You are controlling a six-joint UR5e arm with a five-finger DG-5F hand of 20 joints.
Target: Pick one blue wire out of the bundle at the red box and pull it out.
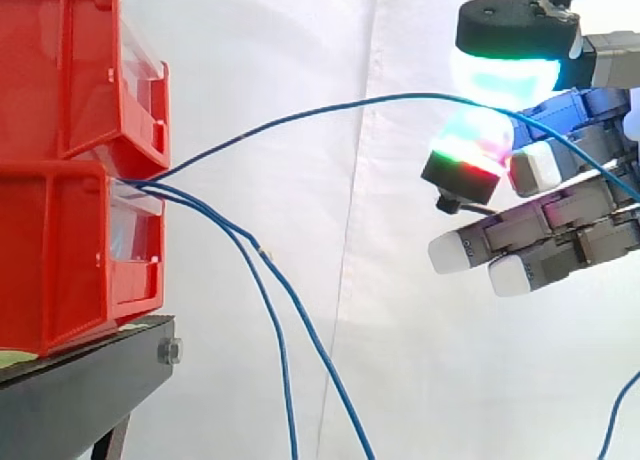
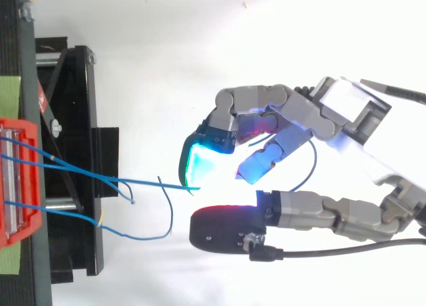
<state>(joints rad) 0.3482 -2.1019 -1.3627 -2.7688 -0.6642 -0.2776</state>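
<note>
Side view is showing a white curtain [image 1: 430, 380] hanging behind everything. Two red bins [image 1: 60, 180] are sitting one on top of the other on a black stand [image 1: 80, 370] at the left. The hand [image 1: 560, 230] is reaching in from the right, well apart from the bins. It is pinching one blue wire [image 1: 300, 115] between two glowing fingertips [image 1: 505, 75]. That wire is running from between the bins up to the hand. Two other blue wires [image 1: 318, 355] are hanging down.
</note>
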